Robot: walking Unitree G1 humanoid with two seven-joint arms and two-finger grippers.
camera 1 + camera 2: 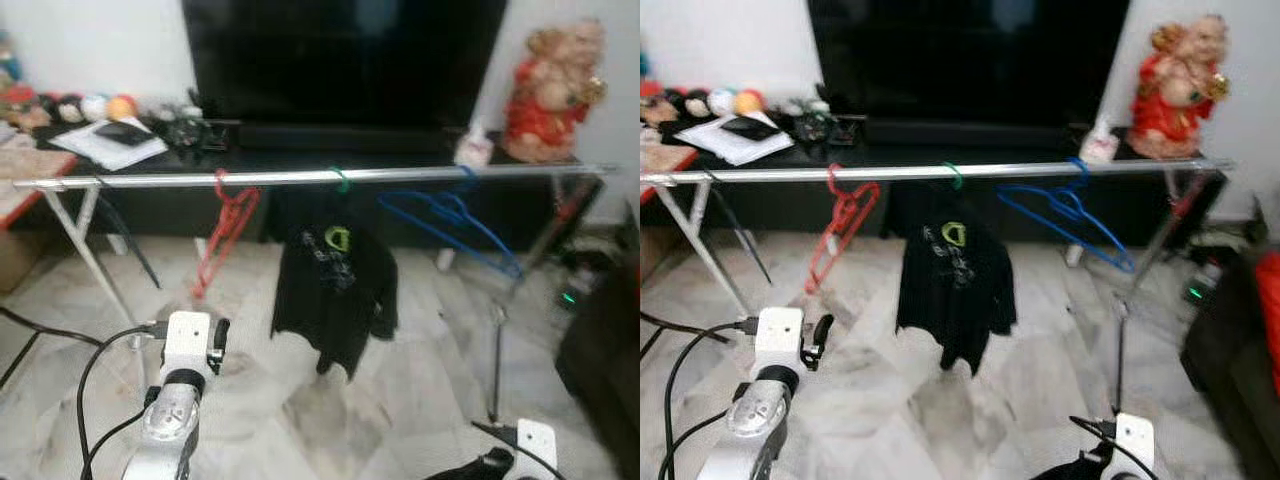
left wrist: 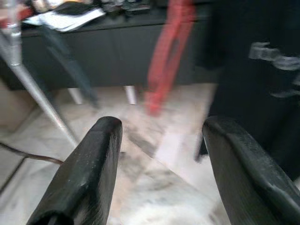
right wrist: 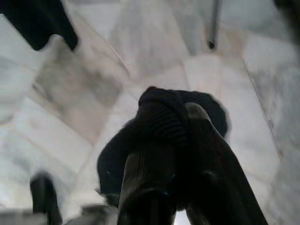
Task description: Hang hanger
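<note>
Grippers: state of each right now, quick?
Left gripper: open, fingers spread, holding nothing, facing the red hanger.
Right gripper: shut on a dark cloth, low over the floor.

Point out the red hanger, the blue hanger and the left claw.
red hanger (image 1: 222,236), left eye view, on its upper frame below the hook.
blue hanger (image 1: 450,222), left eye view, on its shoulder bar.
left claw (image 2: 161,154), left wrist view, midway between the open fingertips.
</note>
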